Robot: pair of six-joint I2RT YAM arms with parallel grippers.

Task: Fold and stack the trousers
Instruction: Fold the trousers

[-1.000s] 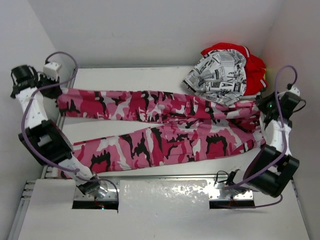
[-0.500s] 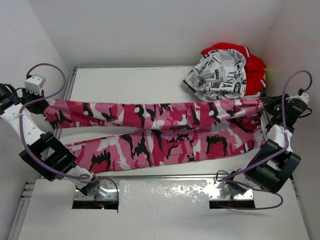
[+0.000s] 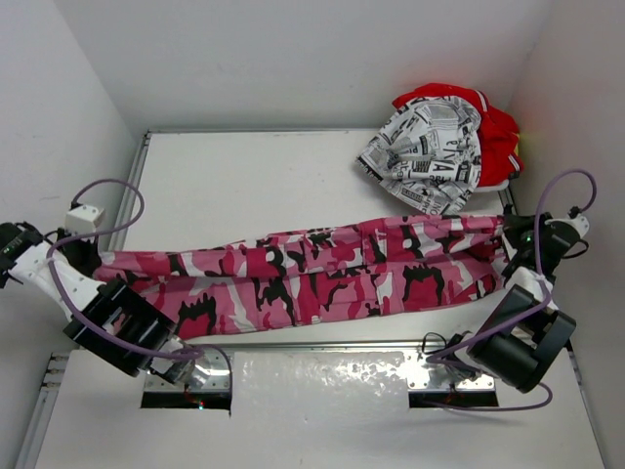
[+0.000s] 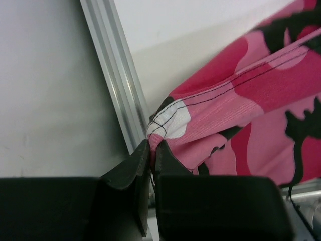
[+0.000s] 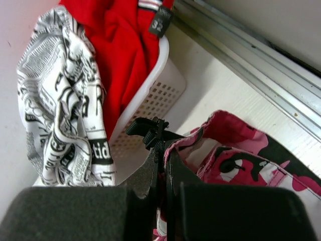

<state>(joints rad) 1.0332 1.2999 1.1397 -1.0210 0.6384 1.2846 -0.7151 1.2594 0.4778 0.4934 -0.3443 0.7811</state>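
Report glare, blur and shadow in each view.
Top external: even light, glare on the metal plate between the arm bases. Left wrist: left end effector dark, soft; stitching on camouflage trousers sharp. Right wrist: right end effector blurred, newsprint trousers crisp.

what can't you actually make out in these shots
- Top view: red trousers mostly covered by the newsprint trousers.
- Top view: both grips on the camouflage trousers too small to judge.
- Right wrist view: basket largely draped in cloth; the red pair's label print is too small to read.
- Left wrist view: left end effector shows only the pinched cuff; the rest is cut off by the frame edge.
- Right wrist view: right end effector blocks the waistband below it.
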